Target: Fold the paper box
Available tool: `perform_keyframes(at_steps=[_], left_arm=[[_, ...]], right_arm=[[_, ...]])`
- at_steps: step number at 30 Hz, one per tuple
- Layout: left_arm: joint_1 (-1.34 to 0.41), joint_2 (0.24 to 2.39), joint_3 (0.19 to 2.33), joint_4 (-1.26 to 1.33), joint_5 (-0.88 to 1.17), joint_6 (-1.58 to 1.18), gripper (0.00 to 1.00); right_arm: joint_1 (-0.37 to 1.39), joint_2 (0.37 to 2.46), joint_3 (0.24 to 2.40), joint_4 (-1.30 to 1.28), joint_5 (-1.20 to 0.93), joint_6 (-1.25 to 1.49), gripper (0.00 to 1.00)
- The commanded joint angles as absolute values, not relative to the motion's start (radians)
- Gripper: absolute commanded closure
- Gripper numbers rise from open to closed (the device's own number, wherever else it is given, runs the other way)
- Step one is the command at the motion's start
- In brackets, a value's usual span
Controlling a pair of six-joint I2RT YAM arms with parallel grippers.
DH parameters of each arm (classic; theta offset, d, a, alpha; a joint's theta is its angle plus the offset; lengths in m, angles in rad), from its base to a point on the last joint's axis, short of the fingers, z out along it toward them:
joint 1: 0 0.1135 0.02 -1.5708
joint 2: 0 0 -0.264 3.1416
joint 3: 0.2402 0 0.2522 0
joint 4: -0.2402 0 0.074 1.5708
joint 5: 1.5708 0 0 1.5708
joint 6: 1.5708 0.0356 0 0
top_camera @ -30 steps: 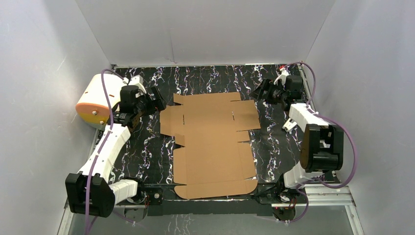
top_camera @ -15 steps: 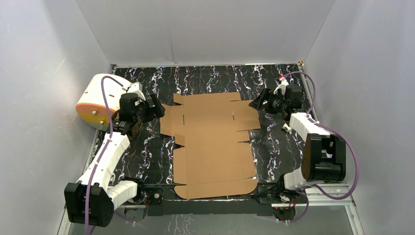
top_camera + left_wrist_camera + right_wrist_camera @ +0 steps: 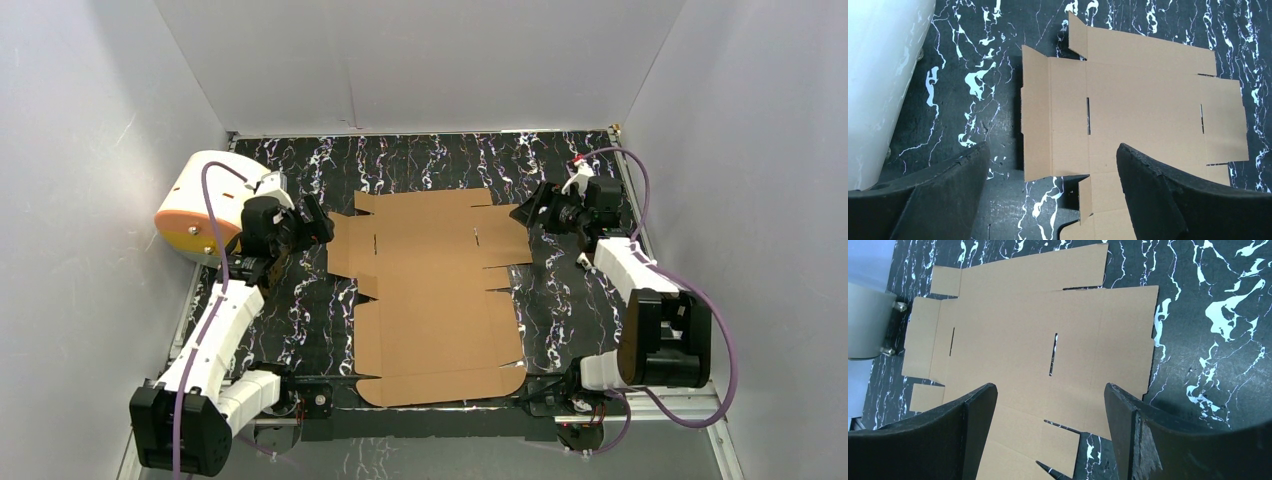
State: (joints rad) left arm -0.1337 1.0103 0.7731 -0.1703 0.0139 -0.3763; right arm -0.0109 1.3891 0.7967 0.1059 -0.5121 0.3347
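The paper box (image 3: pixel 435 290) is a flat brown die-cut cardboard sheet with flaps and slots, lying unfolded on the black marbled table. It also shows in the left wrist view (image 3: pixel 1143 105) and the right wrist view (image 3: pixel 1038 340). My left gripper (image 3: pixel 318 221) hovers at the sheet's far left flap, open and empty; its jaws (image 3: pixel 1053 165) straddle that flap's corner. My right gripper (image 3: pixel 528 208) hovers at the sheet's far right flap, open and empty; its jaws (image 3: pixel 1050 395) frame the right edge.
A cream-white cylinder with an orange face (image 3: pixel 200 205) lies at the left wall, just behind the left arm. White walls enclose the table (image 3: pixel 560 300) on three sides. Both arm bases sit at the near edge.
The left gripper has moved a little toward the near edge. The right arm has shifted slightly, its gripper still at the right flap. The sheet has not moved.
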Motion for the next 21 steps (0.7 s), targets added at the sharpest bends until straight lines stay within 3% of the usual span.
perform_keyframes(at_steps=[1,21], left_arm=[[-0.130,0.959,0.777,-0.147,-0.017,-0.361,0.06],[-0.123,0.815,0.743,-0.103,-0.007,-0.342,0.06]], right_arm=[[-0.009,1.330,0.769,0.132,-0.525,0.328,0.12],[-0.008,1.122,0.640,0.132,-0.525,0.328,0.12]])
